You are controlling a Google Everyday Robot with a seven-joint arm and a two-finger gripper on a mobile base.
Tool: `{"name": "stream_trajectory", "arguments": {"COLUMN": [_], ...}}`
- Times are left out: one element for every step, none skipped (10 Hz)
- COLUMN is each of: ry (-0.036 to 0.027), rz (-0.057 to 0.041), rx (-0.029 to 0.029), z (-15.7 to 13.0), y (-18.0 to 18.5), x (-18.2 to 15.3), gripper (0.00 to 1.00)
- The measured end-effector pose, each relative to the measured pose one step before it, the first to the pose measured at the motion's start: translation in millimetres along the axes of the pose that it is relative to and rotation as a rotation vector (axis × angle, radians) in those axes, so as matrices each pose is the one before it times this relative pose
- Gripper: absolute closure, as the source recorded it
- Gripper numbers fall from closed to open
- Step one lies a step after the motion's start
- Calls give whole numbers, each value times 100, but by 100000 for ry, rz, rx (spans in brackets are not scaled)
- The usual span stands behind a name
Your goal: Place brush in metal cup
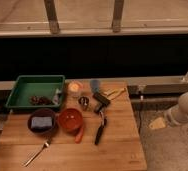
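1. Gripper (157, 123): I am holding it off the table's (122, 150) right edge, at the end of the pale arm (187, 107); spread or pressed together, I cannot tell.
2. Brush (100, 129): lying flat mid-table, well apart from the gripper toward picture-left, with its long axis running near-to-far.
3. Metal cup (84, 102): standing near the brush's far end, beside the orange bowl (70, 119).

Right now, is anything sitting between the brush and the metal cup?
Nothing visible lies straight between them. The brush lies just down-right of the metal cup; the black block beside the cup and the orange bowl flank that short path. The gripper is off the right edge of the table.
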Motion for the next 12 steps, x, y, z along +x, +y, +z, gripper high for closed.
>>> {"name": "stream_trajectory", "arguments": {"ry": [3, -2, -4, 2, -3, 2, -2, 19, 141, 595, 624, 463], "rz": [-5, 4, -1, -7, 4, -4, 4, 30, 213, -1344, -1677, -1314], "rx": [0, 1, 4, -2, 1, 0, 0, 52, 651, 1493, 1309, 859], "z": [0, 0, -2, 1, -1, 2, -1, 3, -66, -18, 95, 110], "y": [1, -1, -2, 2, 0, 0, 0, 0, -78, 170, 650, 772], "x": [-1, 0, -1, -1, 0, 1, -1, -10, -107, -762, -1007, -841], "gripper": [20, 20, 20, 20, 20, 20, 20, 20, 20, 20, 20, 20]}}
